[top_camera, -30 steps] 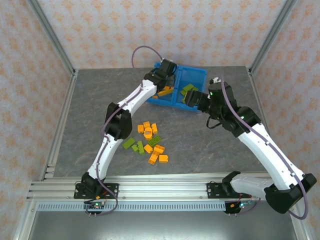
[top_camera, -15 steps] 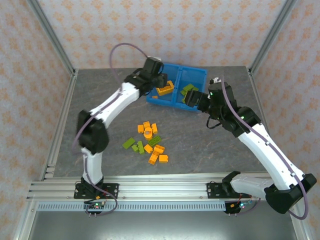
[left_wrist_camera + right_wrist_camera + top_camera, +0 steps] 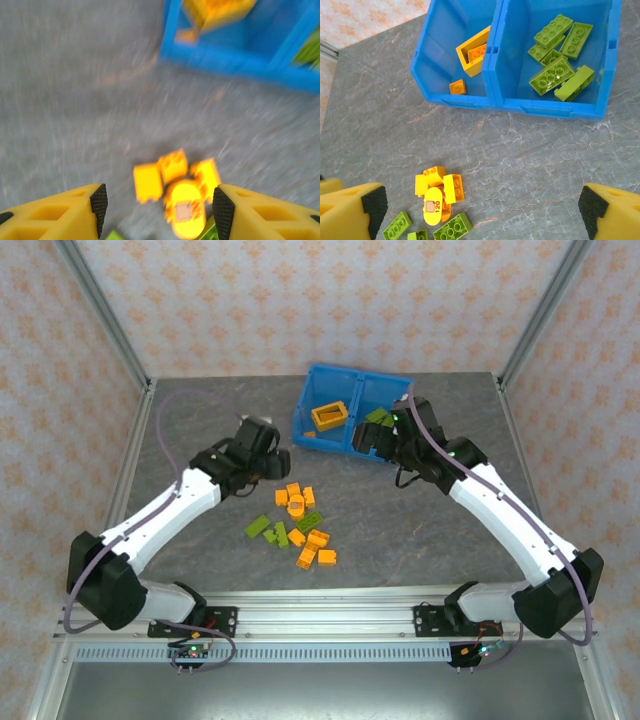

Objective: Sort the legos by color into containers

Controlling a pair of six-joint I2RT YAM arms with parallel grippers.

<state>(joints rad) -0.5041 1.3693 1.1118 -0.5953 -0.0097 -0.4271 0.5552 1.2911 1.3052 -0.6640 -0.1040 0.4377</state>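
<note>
The blue bin (image 3: 345, 374) stands at the back of the table, split by a middle wall. Its left compartment holds a flat orange frame (image 3: 330, 417) (image 3: 475, 49) and a small orange brick (image 3: 457, 87). Green bricks (image 3: 378, 417) (image 3: 560, 55) lie in the right compartment. Loose orange legos (image 3: 297, 502) (image 3: 439, 192) (image 3: 175, 182) and green legos (image 3: 268, 530) (image 3: 452, 230) are scattered mid-table. My left gripper (image 3: 280, 462) (image 3: 160, 207) hovers open just left of the pile, nothing between its pads. My right gripper (image 3: 370, 440) (image 3: 482, 207) is open wide before the bin's front wall.
Metal frame posts (image 3: 105, 320) and patterned walls enclose the grey table (image 3: 450, 530). The bin's front wall (image 3: 470, 102) (image 3: 225, 62) lies between the pile and the compartments. Bare table stretches left and right of the pile.
My left arm has pulled back from above the bin's left compartment to the table beside the pile. The orange frame now lies in that compartment. My right arm shifted slightly left.
</note>
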